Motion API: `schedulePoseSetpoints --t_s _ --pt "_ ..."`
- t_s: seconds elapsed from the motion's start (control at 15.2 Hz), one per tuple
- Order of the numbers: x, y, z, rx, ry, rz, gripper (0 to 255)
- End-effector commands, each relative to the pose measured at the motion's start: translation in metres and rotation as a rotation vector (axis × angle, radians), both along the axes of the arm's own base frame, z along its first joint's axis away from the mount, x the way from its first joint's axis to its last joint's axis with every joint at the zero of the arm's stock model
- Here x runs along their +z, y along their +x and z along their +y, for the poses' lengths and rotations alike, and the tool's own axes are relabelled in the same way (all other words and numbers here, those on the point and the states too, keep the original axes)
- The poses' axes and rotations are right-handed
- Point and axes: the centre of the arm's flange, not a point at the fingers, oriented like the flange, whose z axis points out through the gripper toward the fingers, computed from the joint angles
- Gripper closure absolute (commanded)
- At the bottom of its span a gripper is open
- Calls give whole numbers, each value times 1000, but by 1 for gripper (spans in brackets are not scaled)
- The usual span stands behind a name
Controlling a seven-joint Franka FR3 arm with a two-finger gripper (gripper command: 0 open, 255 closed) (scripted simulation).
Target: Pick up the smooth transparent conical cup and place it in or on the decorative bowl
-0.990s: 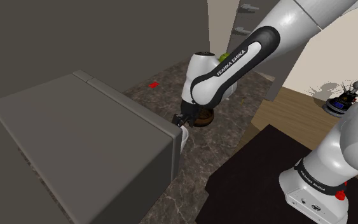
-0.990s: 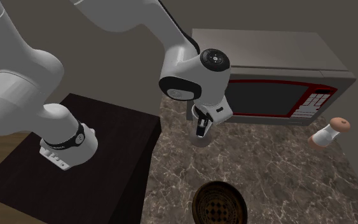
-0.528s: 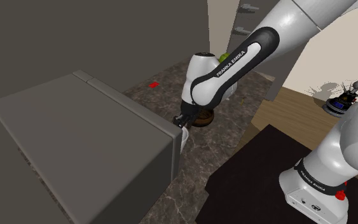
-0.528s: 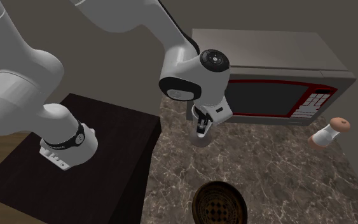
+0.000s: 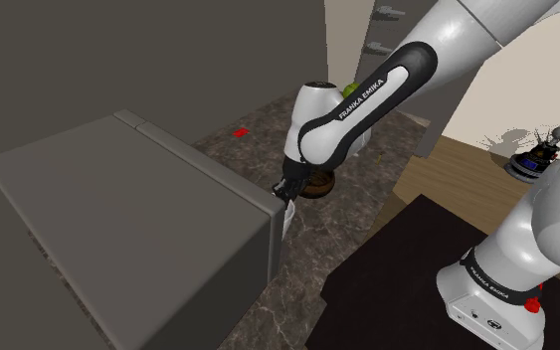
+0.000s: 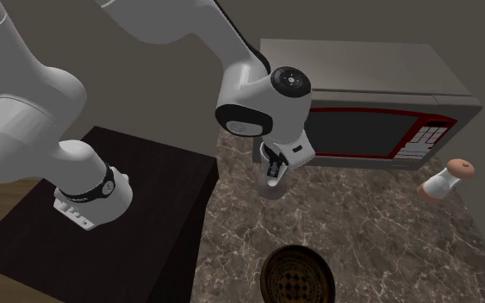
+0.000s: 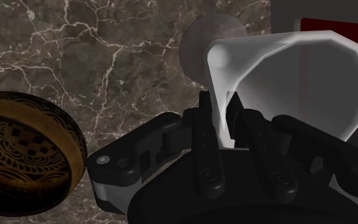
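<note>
**Inching upward: black two-finger gripper [image 6: 272,175] lifting translucent whitish conical cup [image 6: 270,188]**

Compared with a second ago, the gripper is sitting a touch higher over the brown veined marble counter [image 6: 378,232], and the cup is travelling with it. In the wrist view the fingers [image 7: 204,130] are clenching on one thin, smooth wall of the cup [image 7: 298,76] at its wide rim. The cone is narrowing away from the hand toward a small round base. Whether that base is clearing the stone, the pictures are not telling.

A grey microwave with a red-trimmed glass door [image 6: 369,116] is standing just behind the cup, and in the shoulder view its boxy top [image 5: 118,219] is hiding part of the cup [image 5: 287,214] and the gripper [image 5: 286,194]. The dark brown round bowl with a carved chequer pattern [image 6: 296,274] is resting on the counter near the cup, apart from it, with glossy sides showing in the wrist view [image 7: 25,153]. A white bottle with a brown cap [image 6: 445,179] is standing upright by the microwave's keypad corner. The white arm [image 6: 258,95] is reaching in over the dark stand top [image 6: 137,207].
</note>
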Motion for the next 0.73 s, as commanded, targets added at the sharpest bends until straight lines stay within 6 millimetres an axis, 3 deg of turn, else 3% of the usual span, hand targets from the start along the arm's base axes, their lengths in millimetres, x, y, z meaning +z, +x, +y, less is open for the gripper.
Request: schedulePoseSetpoints --t_s 0.0,0.66 --pt "-1 0 1 2 0 1 255" --pt "52 0 1 2 0 1 255"
